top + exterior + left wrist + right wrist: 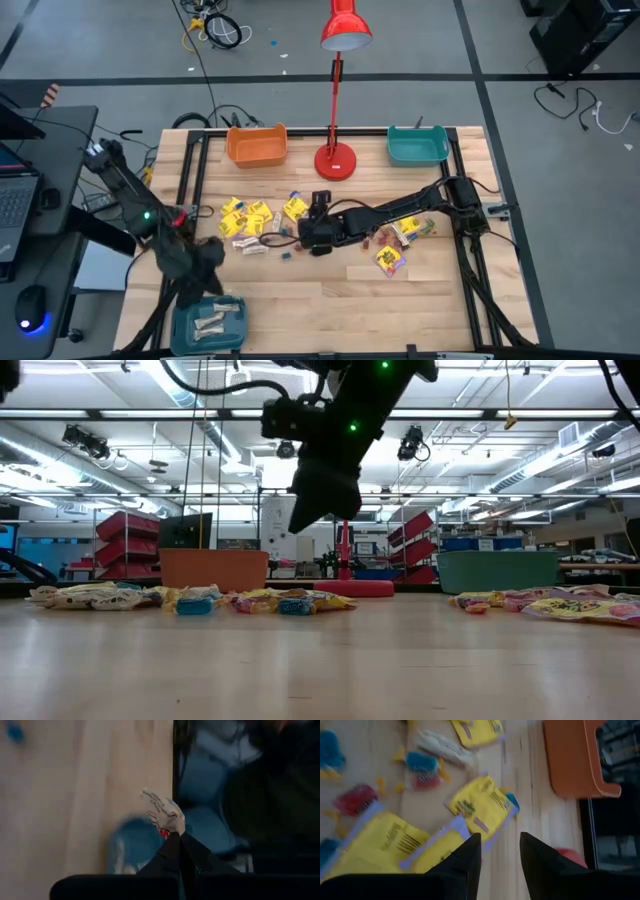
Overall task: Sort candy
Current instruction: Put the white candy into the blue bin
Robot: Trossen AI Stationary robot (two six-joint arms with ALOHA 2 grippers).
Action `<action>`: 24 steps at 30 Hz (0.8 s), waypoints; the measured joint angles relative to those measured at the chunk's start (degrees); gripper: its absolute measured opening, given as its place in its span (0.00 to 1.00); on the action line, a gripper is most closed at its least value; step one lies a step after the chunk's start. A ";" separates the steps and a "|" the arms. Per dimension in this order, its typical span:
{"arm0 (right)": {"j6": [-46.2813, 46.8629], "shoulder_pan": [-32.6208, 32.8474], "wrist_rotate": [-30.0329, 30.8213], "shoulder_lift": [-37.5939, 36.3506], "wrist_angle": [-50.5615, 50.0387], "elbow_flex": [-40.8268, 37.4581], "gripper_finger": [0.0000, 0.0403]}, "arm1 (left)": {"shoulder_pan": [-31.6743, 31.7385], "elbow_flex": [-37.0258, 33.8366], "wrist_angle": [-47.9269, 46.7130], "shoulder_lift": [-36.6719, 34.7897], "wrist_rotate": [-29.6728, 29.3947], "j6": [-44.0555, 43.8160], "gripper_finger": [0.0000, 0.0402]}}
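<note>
Left arm bends in from the left edge toward the near-left corner, its left gripper [172, 837] clamped tight, fingers pinched together. Right arm stretches flat from the right side across to mid-table, wrist low, right gripper [500, 850] pointing left with its fingers [467, 852] parted, nothing between them.

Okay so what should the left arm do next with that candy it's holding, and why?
Probably lower a little and release. The left gripper is shut on a pale beige bar, and in the high view it sits right beside the dark teal bin at the table's near left corner, which already holds similar pale bars. The right gripper is open over the yellow packets.
</note>
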 joint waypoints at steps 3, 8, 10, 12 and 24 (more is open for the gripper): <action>1.19 -0.69 -0.02 -0.39 -2.61 0.00 0.30 | -3.58 2.26 -1.68 4.25 2.08 -6.42 0.00; 2.39 -1.40 -0.03 -2.35 -5.57 0.00 0.30 | -8.51 3.00 -3.00 9.59 5.36 -17.96 0.00; 2.56 -1.52 -0.02 -3.20 -5.86 0.00 0.30 | -10.14 3.00 -1.89 11.41 7.77 -21.28 0.00; 2.55 -1.61 -0.02 -3.92 -5.69 0.00 0.30 | -11.49 3.02 -0.70 12.95 9.65 -23.33 0.00; 5.01 -1.41 -0.09 -4.99 -5.39 0.00 0.30 | -13.97 3.02 1.35 19.44 9.20 -27.37 0.00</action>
